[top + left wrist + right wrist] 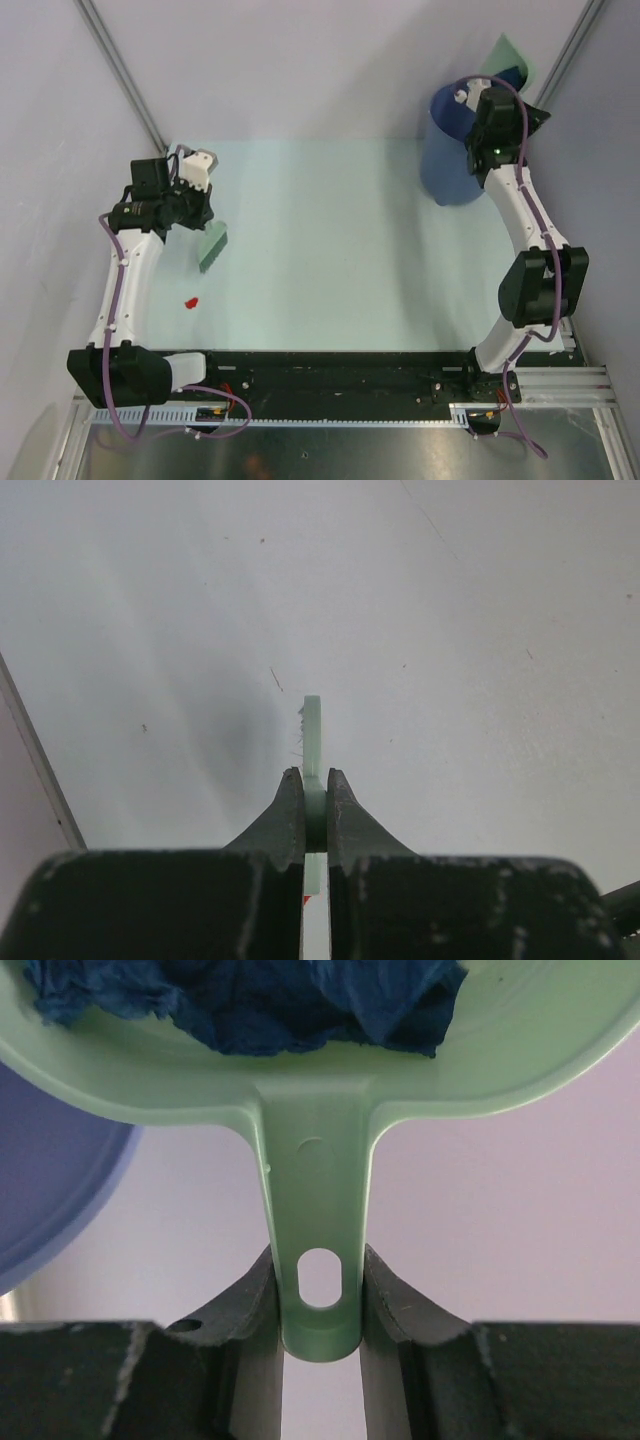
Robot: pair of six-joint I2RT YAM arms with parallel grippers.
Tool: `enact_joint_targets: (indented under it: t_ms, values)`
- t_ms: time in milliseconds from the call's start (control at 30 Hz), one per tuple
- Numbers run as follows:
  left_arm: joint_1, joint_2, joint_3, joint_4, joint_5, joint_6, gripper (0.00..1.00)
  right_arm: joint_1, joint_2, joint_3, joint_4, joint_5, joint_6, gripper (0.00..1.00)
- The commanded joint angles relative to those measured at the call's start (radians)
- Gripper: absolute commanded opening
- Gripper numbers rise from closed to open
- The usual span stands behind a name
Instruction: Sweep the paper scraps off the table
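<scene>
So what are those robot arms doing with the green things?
They are sweeping up paper. The left gripper is shut on a pale green brush, held at the left side of the table. The right gripper is shut on the handle of a pale green dustpan, raised by the blue bucket, with dark blue paper scraps lying in it. One red scrap lies on the table, not far from the brush.

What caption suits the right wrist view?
Right end effector grips pale green plastic dustpan loaded with dark blue paper scraps.
</scene>
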Motion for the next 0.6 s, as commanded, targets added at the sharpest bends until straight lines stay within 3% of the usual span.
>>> enact_joint_targets:
  t_ms: [0,267,367,467,567]
  values:
    - [0.005,-0.016,-0.001,0.032,0.040,0.021,0.00,-0.005,-0.032,-0.140,0.665,0.080,-0.618,0.00]
    - [0.003,-0.019,0.001,0.032,0.043,0.022,0.00,-0.025,-0.035,-0.230,0.811,-0.019,-0.801,0.00]
    - [0.003,-0.028,-0.001,0.032,0.033,0.029,0.00,-0.030,-0.038,-0.233,0.733,-0.050,-0.766,0.00]
    - [0.006,-0.035,-0.002,0.032,0.034,0.029,0.00,-0.022,-0.046,-0.169,0.654,0.000,-0.602,0.00]
    - [0.005,-0.039,-0.002,0.032,0.048,0.023,0.00,0.013,-0.108,-0.057,0.380,-0.018,-0.199,0.00]
